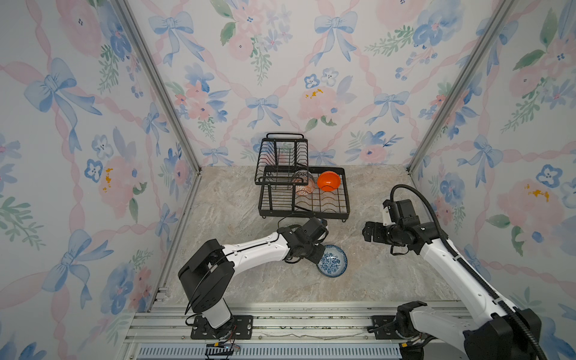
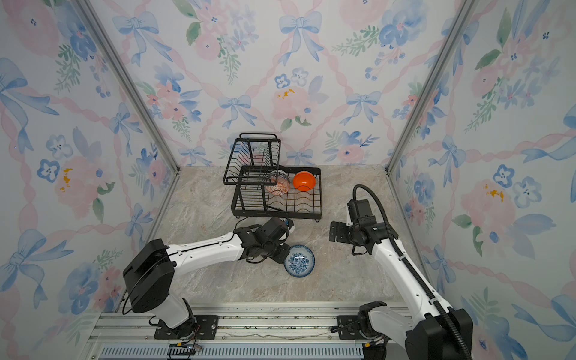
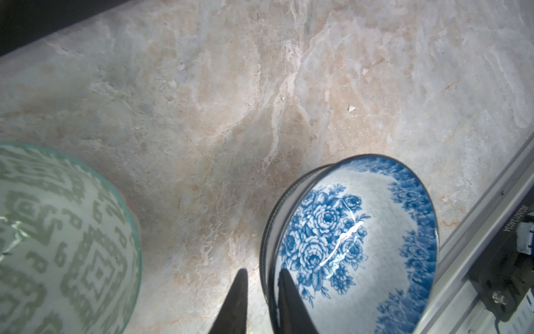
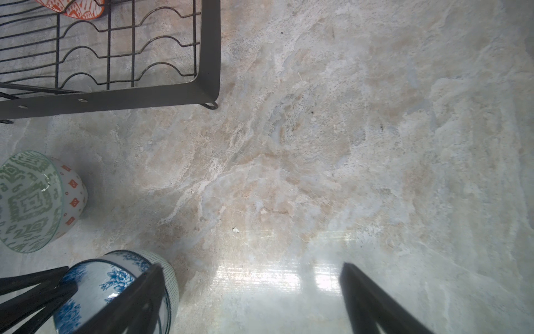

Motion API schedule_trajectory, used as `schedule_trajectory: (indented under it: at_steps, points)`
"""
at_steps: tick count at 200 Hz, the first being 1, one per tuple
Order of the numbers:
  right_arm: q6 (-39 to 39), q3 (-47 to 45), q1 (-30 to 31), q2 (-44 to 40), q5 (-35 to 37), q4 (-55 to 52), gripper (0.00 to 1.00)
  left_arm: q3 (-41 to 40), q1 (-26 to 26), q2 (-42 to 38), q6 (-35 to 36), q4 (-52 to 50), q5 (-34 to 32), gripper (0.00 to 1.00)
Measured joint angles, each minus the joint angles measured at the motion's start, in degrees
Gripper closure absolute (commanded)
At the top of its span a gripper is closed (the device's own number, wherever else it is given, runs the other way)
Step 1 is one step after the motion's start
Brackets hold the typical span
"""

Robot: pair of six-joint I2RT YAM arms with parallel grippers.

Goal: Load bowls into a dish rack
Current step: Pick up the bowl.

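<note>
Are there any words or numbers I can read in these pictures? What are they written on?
Black part beside the metal rail: a sideways row of white letters and digits, too blurred to read for sure.
Blue flowered bowl, green-patterned bowl, dish rack, wallpaper: only patterns, no words or numbers.

Twin high overviews; two close downward wrist views

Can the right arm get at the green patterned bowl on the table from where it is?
Probably yes. The right gripper stands open and empty, with bare table between it and the green bowl. The left arm, close above that bowl, could crowd it.
</note>
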Motion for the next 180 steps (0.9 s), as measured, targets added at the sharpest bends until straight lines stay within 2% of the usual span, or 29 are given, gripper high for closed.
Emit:
schedule_trajectory:
  at_steps: [49,70,180]
  points:
    - [-0.39,0.00,-0.04,0.00,-0.15,0.00,0.03,0.44,0.00,0.02,0.31,-0.02,0.46,0.93]
    - [-0.42,0.00,-0.04,0.00,-0.17,0.00,0.03,0.68,0.00,0.02,0.59,0.00,0.44,1.00]
    - [-0.39,-0.37,-0.42,-0.44,-0.22,0.02,0.03,0.76,0.00,-0.50,0.87,-0.61,-0.68,1.00]
